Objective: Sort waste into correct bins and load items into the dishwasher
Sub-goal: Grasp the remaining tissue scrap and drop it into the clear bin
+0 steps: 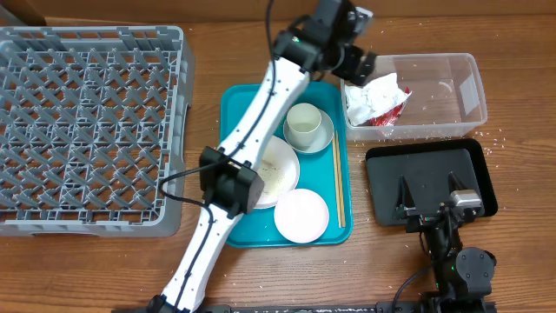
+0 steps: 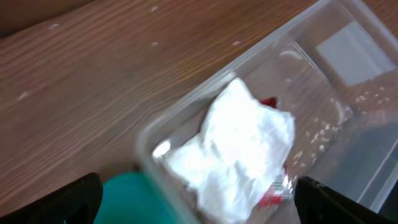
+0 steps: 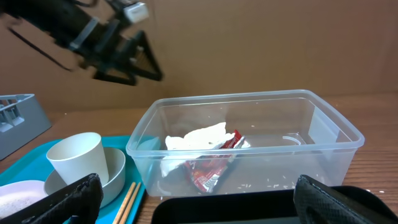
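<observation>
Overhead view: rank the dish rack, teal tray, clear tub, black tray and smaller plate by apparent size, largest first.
1. dish rack
2. teal tray
3. clear tub and black tray: too alike to separate
4. smaller plate

Lighting: bright, even, soft shadows. Left wrist view: motion-blurred, napkin (image 2: pixel 242 149) washed out. Other views: mostly sharp.

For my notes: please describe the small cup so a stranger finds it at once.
Find the teal tray mid-table. Its corner nearest the clear tub holds a pale grey bowl; the small cup stands inside, unlike the flat plates.
</observation>
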`<control>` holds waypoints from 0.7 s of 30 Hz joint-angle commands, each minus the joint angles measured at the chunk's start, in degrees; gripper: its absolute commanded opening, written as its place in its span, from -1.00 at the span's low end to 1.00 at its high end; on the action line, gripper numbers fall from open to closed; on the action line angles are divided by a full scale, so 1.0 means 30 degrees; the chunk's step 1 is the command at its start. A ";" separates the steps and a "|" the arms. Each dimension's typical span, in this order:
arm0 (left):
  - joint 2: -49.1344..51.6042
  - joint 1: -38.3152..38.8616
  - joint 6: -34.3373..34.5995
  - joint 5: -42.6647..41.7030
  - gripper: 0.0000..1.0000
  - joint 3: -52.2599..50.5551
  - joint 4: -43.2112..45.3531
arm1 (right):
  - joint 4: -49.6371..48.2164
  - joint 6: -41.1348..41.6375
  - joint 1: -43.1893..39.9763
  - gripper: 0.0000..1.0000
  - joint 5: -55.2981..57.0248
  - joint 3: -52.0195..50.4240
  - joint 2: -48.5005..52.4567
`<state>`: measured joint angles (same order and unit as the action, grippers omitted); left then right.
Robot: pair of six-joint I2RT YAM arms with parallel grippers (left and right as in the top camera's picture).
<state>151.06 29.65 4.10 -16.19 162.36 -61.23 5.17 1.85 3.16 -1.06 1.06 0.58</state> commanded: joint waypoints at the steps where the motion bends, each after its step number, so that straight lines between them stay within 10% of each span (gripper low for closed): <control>1: -0.3738 -0.1494 -0.0226 0.0364 1.00 0.0321 -0.1413 | -0.0109 -0.0058 0.0138 1.00 0.0124 -0.0197 -0.0138; 21: -0.7235 -0.6572 -0.0750 0.0124 1.00 0.0270 -1.1861 | -0.0109 -0.0058 0.0138 1.00 0.0124 -0.0197 -0.0138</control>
<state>128.97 9.87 2.81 -14.72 163.17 -96.68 5.17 1.85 3.16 -1.06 1.06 0.58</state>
